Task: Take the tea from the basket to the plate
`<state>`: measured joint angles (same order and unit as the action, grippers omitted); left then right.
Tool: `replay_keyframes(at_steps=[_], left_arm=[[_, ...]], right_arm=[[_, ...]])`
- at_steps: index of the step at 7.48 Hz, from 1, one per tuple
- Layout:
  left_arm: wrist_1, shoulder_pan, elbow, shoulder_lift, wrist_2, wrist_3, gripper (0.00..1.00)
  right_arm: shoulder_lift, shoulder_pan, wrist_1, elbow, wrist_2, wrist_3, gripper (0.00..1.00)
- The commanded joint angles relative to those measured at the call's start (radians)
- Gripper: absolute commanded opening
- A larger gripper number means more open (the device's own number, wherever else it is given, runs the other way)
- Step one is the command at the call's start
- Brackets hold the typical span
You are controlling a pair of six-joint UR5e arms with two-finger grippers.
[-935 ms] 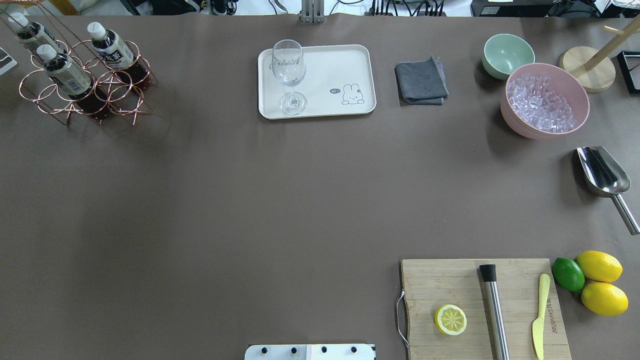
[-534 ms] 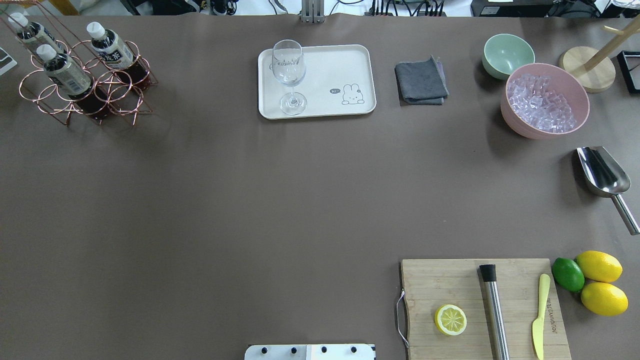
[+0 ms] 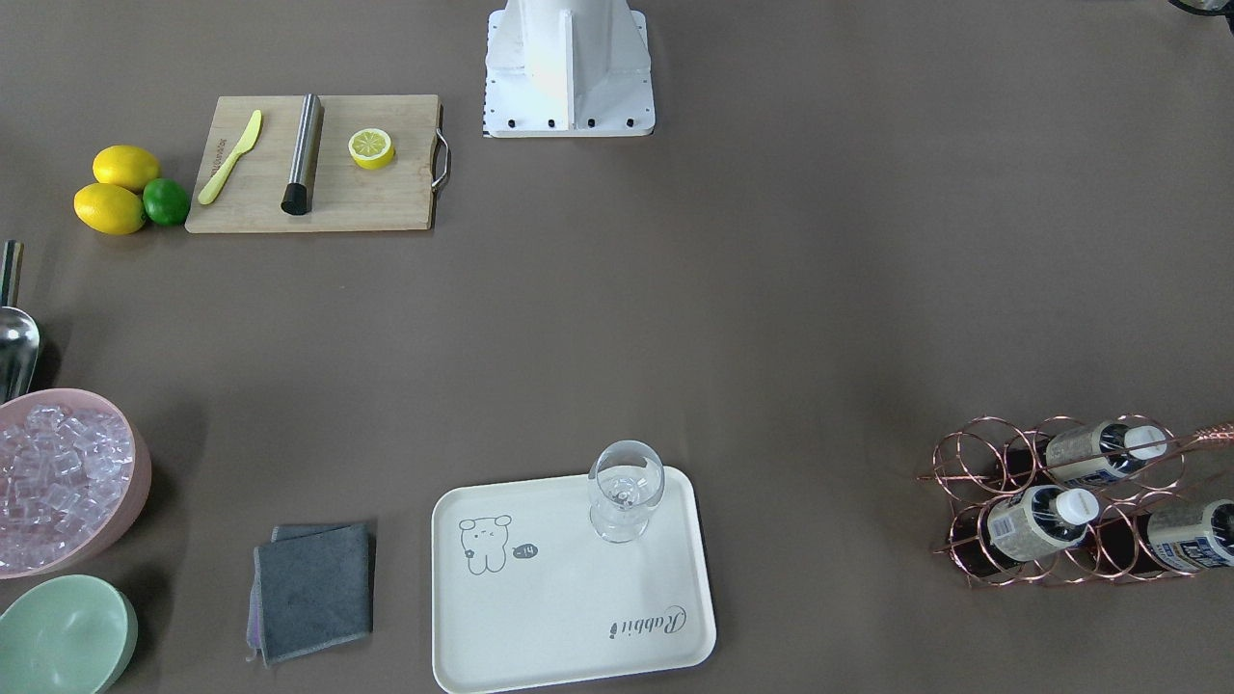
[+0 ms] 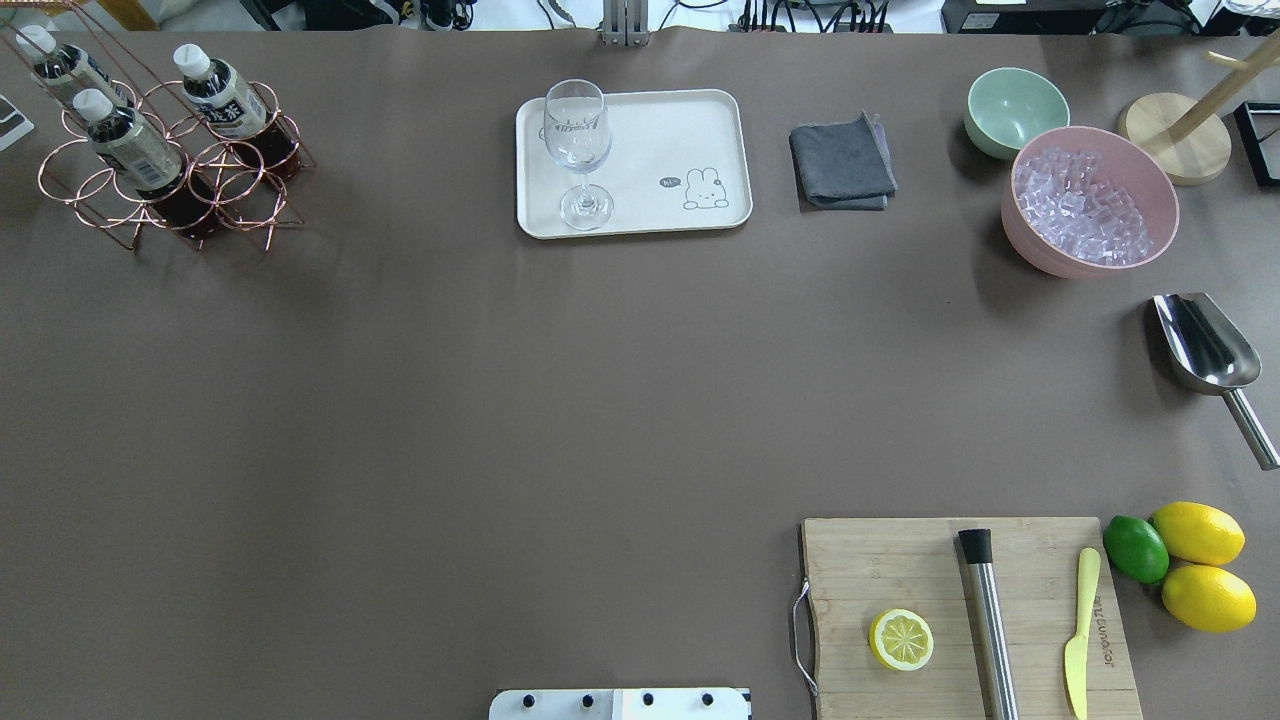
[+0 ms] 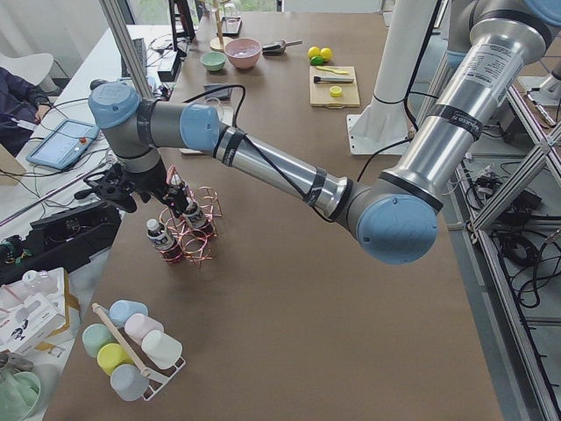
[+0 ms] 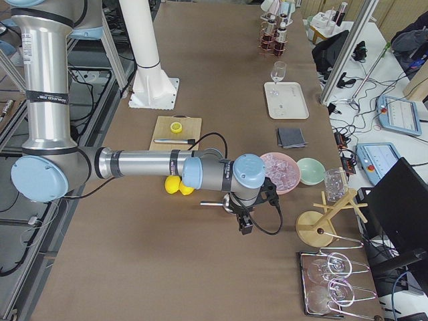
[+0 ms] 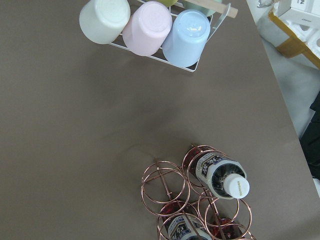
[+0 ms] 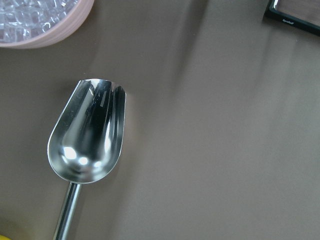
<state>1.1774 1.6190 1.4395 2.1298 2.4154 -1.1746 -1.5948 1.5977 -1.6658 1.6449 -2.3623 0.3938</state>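
Note:
Three tea bottles stand tilted in the copper wire basket (image 4: 245,195) at the far left of the table: one (image 4: 225,105), another (image 4: 125,145) and a third (image 4: 65,70). They also show in the front view (image 3: 1036,520) and the left wrist view (image 7: 220,175). The cream plate (image 4: 665,140) sits at the far middle, also in the front view (image 3: 559,617). My left gripper (image 5: 114,189) hovers by the basket (image 5: 200,250); it is open. My right gripper (image 6: 243,223) hangs over the scoop at the right end, state unclear.
A wine glass (image 4: 578,150) stands on the plate's left part. A grey cloth (image 4: 842,162), a green bowl (image 4: 1015,105), a pink ice bowl (image 4: 1035,250) and a steel scoop (image 8: 90,135) lie right. A cutting board (image 4: 900,560) sits front right. A cup rack (image 7: 150,25) stands beyond the basket.
The bottles and the basket have not moved in the overhead view. Nothing else on the table has moved either.

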Motion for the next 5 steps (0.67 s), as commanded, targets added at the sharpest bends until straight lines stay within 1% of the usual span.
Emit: replay_keyframes(at_steps=[1,2,3,4,5], left_arm=[[-0.013,-0.051,-0.017,0.022,0.016,-0.174,0.97],[-0.012,-0.086,-0.028,0.031,0.017,-0.195,0.98],[-0.012,-0.129,-0.077,0.074,0.011,-0.195,0.98],[-0.012,-0.142,-0.158,0.138,0.014,-0.198,0.98],[-0.009,-0.142,-0.18,0.153,0.014,-0.217,0.98]], right_arm=[[-0.002,-0.002,0.003,-0.028,0.005,0.037,1.0],[-0.002,-0.004,0.003,-0.048,0.008,0.04,1.0],[0.001,-0.002,0.004,-0.059,0.006,0.042,1.0],[0.001,-0.002,0.004,-0.059,0.008,0.04,0.99],[0.002,-0.004,0.003,-0.06,0.008,0.039,0.99]])
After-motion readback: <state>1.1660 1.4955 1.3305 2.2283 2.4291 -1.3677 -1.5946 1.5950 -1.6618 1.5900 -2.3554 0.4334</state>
